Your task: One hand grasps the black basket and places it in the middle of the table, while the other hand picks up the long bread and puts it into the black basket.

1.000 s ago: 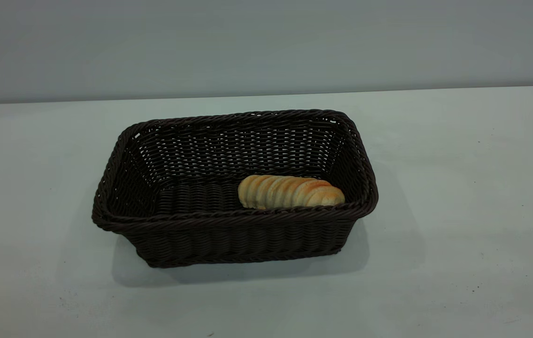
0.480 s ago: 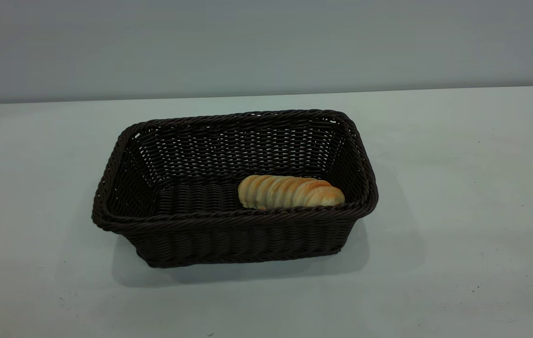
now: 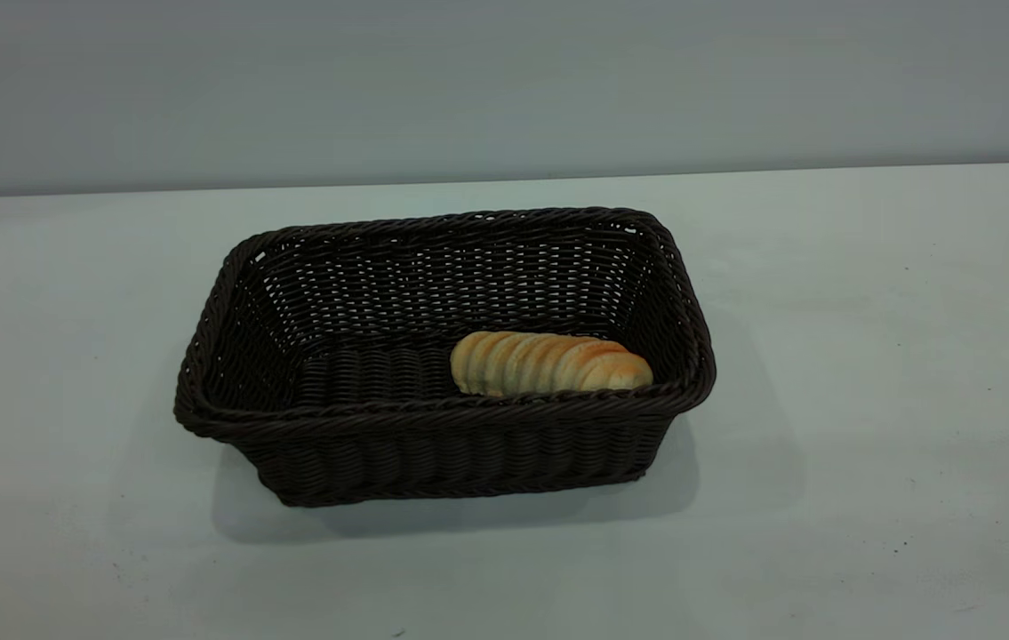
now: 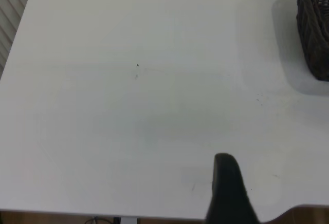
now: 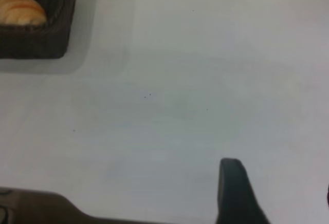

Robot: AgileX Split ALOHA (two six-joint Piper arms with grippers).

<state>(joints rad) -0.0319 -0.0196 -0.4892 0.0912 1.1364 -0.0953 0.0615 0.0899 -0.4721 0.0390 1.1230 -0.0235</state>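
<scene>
Resting mid-table (image 3: 868,373), the black basket (image 3: 442,444) holds the long bread (image 3: 548,363) at its right end. Both grippers sit well clear over bare tabletop; claw state: left open, right partly open. Grey wall (image 3: 504,80) behind.

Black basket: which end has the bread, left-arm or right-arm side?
The end on the right arm's side. The long bread lies there in the black basket, by the near wall; the other end is bare.
</scene>
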